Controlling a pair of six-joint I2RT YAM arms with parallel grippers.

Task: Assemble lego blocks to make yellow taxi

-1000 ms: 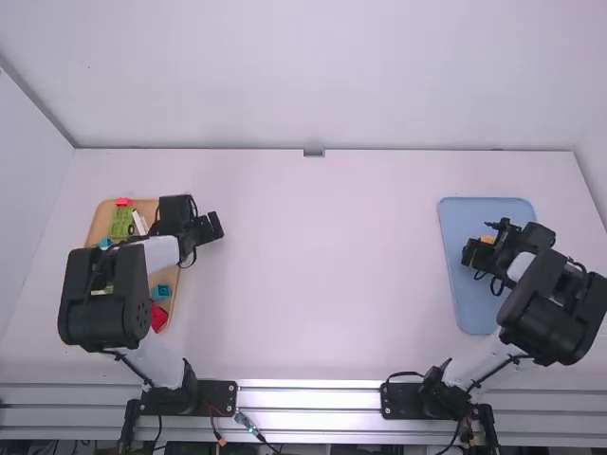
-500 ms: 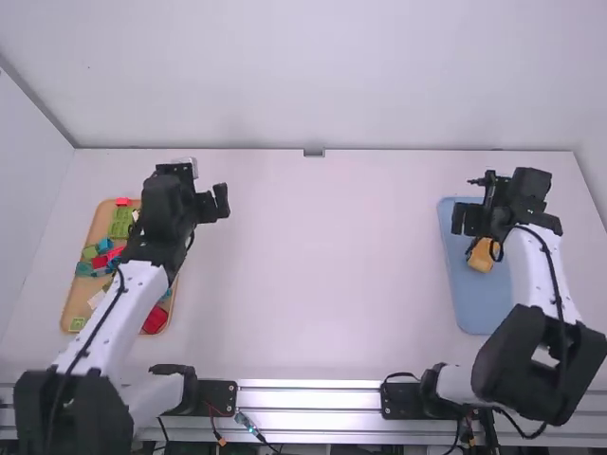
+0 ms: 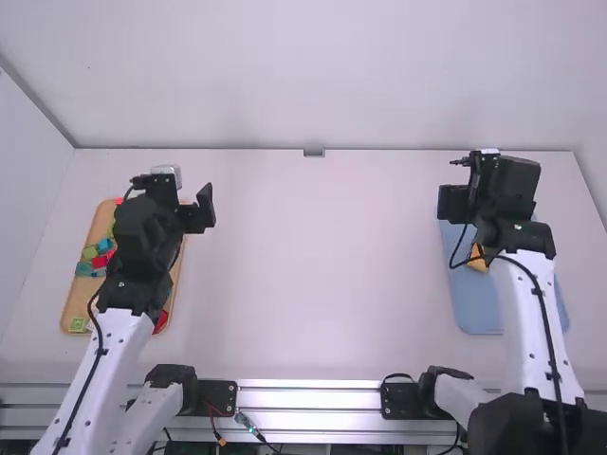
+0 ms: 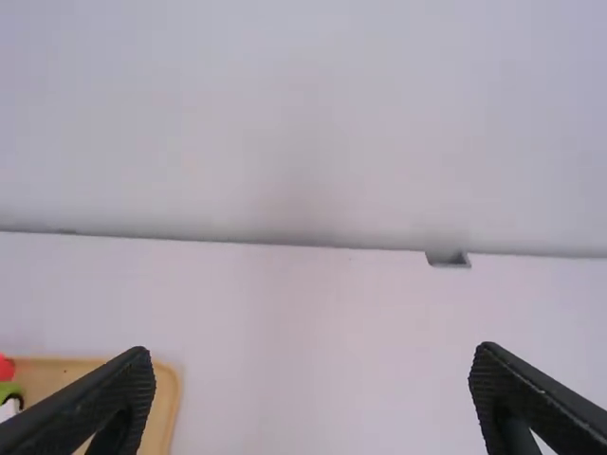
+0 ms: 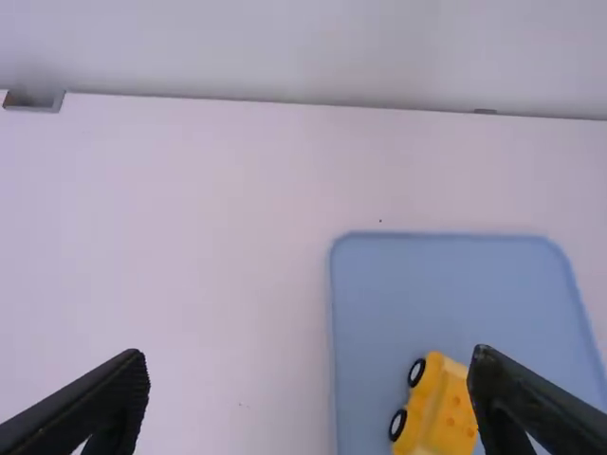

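Note:
My left gripper [image 3: 196,210] is held above the table beside the wooden tray. In the left wrist view the left gripper [image 4: 313,403] stands open with nothing between its wide-apart fingers. Over the blue tray's upper left part is my right gripper [image 3: 457,201]; in the right wrist view the right gripper [image 5: 308,403] is open and holds nothing. A yellow-orange block car [image 5: 438,408] with black wheels lies in the blue tray [image 5: 427,284], partly behind a finger. Loose red, green and teal blocks [image 3: 101,259] lie in the wooden tray [image 3: 74,301], partly covered by the left arm.
A small grey bracket [image 3: 314,153] sits at the middle of the table's back edge, against the white wall. A metal rail [image 3: 308,396] runs along the front. White table surface [image 3: 313,265] lies between the two trays.
Both arms have lifted up towards the camera. The right gripper has moved up and off the car, leaving it in the blue tray. The left gripper has risen well above the table.

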